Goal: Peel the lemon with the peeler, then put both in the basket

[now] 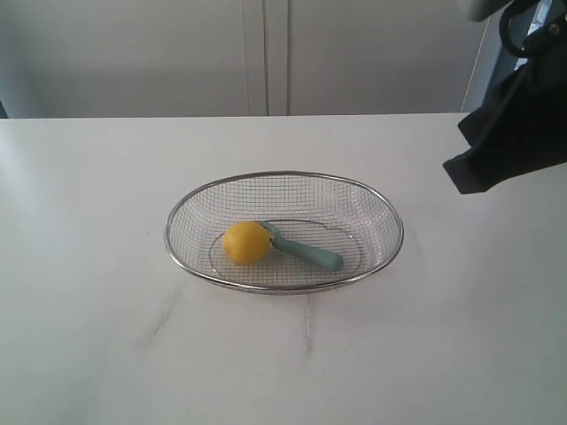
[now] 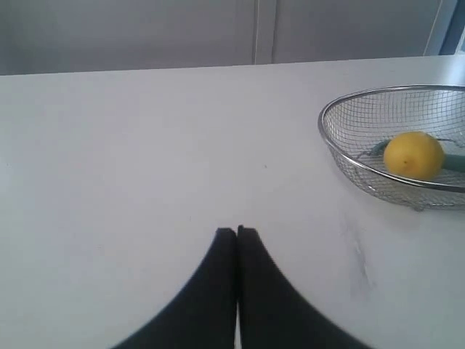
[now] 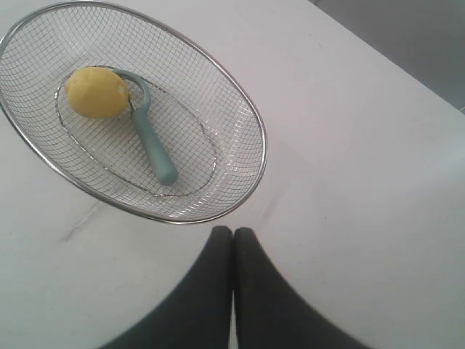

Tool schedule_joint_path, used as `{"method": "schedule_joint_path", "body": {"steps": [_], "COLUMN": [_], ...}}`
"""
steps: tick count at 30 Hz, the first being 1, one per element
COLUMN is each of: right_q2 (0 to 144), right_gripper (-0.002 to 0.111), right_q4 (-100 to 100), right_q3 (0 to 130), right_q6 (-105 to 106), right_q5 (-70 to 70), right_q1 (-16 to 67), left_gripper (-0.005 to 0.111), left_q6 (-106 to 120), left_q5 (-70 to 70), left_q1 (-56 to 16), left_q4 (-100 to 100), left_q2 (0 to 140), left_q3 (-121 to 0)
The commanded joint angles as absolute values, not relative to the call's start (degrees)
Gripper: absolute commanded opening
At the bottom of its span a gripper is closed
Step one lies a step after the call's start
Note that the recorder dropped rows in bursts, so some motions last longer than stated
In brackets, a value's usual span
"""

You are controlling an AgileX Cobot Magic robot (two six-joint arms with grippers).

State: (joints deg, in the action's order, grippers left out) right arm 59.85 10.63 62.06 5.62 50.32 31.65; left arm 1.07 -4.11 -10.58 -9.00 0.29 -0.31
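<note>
Left pincer [image 2: 236, 231]: clenched, tips pressed together, gripping nothing, over the white table [image 2: 145, 145]. Well apart from it, out beyond its tips toward the right arm's side: the wire basket [image 1: 283, 174], resting on the table. Inside, on the mesh floor: the lemon [image 1: 245, 243], touching the forked head of the teal peeler [image 1: 306, 251], handle slanting away toward the right pincer. Right pincer [image 3: 233, 231]: likewise clenched and empty, hovering near the basket's rim, lemon beyond the peeler from it.
</note>
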Motion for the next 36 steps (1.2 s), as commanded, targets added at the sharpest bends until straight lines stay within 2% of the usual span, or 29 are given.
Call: {"method": "schedule_joint_path", "body": {"steps": [1, 5, 36], "right_q2": [59.4, 59.4, 59.4], "right_gripper": [0.0, 0.0, 0.0], "right_q4": [10.5, 10.5, 10.5], "right_q3": [61.8, 61.8, 61.8], "right_q6": [5.8, 5.8, 5.8], "right_q5": [49.7, 49.7, 49.7], "right_q1": [31.3, 31.3, 31.3], "left_gripper": [0.0, 0.0, 0.0], "left_q6": [1.6, 1.6, 1.6], "left_q5": [-5.9, -10.2, -11.9], "left_q1": [-10.4, -10.4, -10.4], "left_q4": [-6.6, -5.5, -5.5], "left_q2": [0.0, 0.0, 0.0], "left_q3": [0.0, 0.0, 0.0]}}
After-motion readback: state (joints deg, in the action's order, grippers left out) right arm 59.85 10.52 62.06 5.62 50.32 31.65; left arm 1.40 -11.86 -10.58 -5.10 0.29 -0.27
